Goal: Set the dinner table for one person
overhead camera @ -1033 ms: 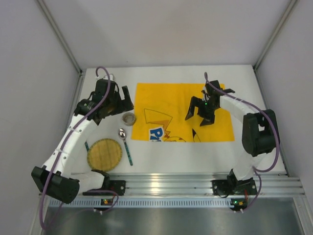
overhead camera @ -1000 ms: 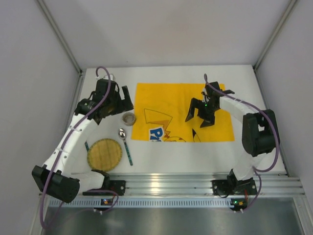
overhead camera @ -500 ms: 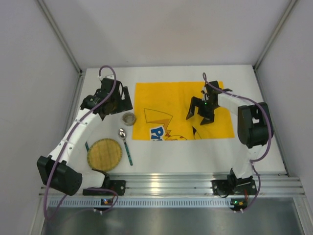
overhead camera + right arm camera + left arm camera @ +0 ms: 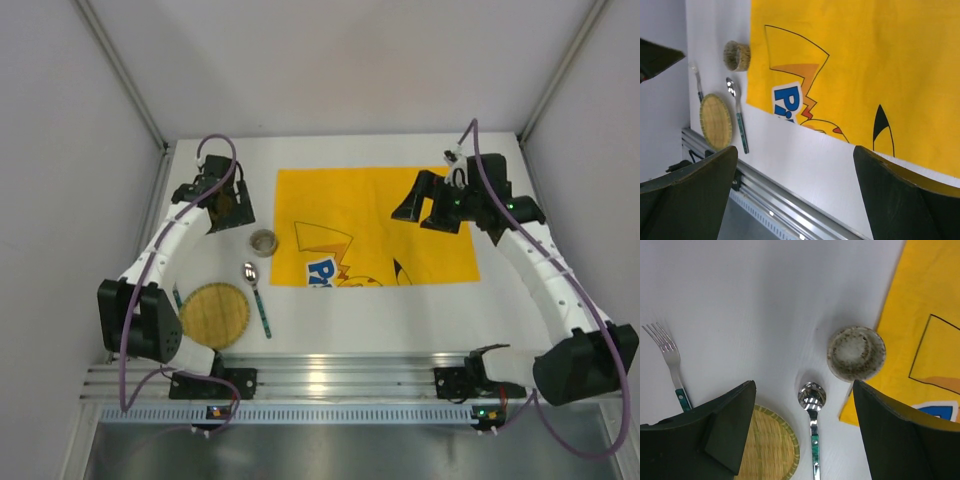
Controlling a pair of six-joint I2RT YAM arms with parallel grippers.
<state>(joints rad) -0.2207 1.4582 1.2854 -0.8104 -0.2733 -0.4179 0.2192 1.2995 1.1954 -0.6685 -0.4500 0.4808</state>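
The white dinner table point(image 4: 400, 310) carries a yellow printed placemat point(image 4: 370, 200) at its middle. A small speckled cup point(image 4: 264, 241) stands at the placemat's left edge. A green-handled spoon point(image 4: 257, 295), a round woven plate point(image 4: 213, 313) and a green-handled fork point(image 4: 177, 298) lie to the left. My left gripper point(image 4: 228, 205) is open and empty, above and behind the cup point(image 4: 856, 353) and spoon point(image 4: 812, 425). My right gripper point(image 4: 425, 208) is open and empty, raised over the placemat's right part point(image 4: 865, 60).
An aluminium rail point(image 4: 340, 375) runs along the table's near edge, also in the right wrist view point(image 4: 765, 195). Grey walls with metal posts close in the left, right and back sides. Both arm bases sit on the rail.
My right arm has swung out to the right and lifted, gripper now higher over the placemat. My left gripper has drawn back toward the far left. Nothing on the table moved.
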